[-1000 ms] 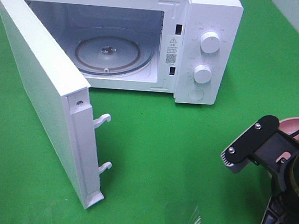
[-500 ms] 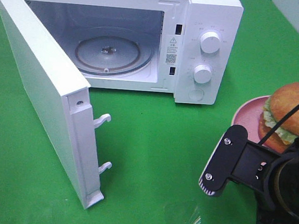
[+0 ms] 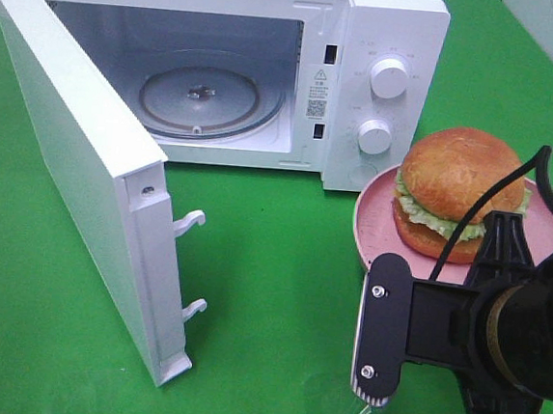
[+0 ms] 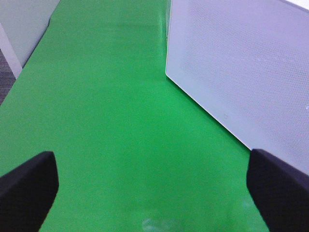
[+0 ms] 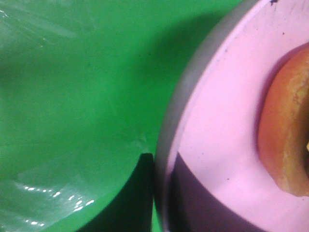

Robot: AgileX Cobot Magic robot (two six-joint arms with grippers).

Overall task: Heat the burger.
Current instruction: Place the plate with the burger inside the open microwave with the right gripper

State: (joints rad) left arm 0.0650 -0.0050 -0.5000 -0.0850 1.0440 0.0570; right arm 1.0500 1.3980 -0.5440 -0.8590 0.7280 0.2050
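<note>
**Burger on its plate beside the open microwave**

The burger point(image 3: 460, 189) sat on a pink plate point(image 3: 372, 225), domed bun up, with lettuce showing between the halves. The plate was in front of the microwave point(image 3: 364, 89), just off its control-panel corner and below the lower knob point(image 3: 374, 136); whether it rested on the green table point(image 3: 278, 294) or was lifted clear of it could not be told.

The right gripper point(image 5: 161, 203) was at the near rim of the plate. In the right wrist view the rim filled the frame right at the gripper, and the jaws were closed down narrow, apparently pinching that rim, though the fingers themselves were mostly out of view.

The microwave door point(image 3: 76, 170) stood swung wide open, the glass turntable point(image 3: 204, 99) bare inside.

The left gripper point(image 4: 154, 183) hovered over the green table beside the microwave's side wall, its jaws spread wide with nothing between them.
</note>
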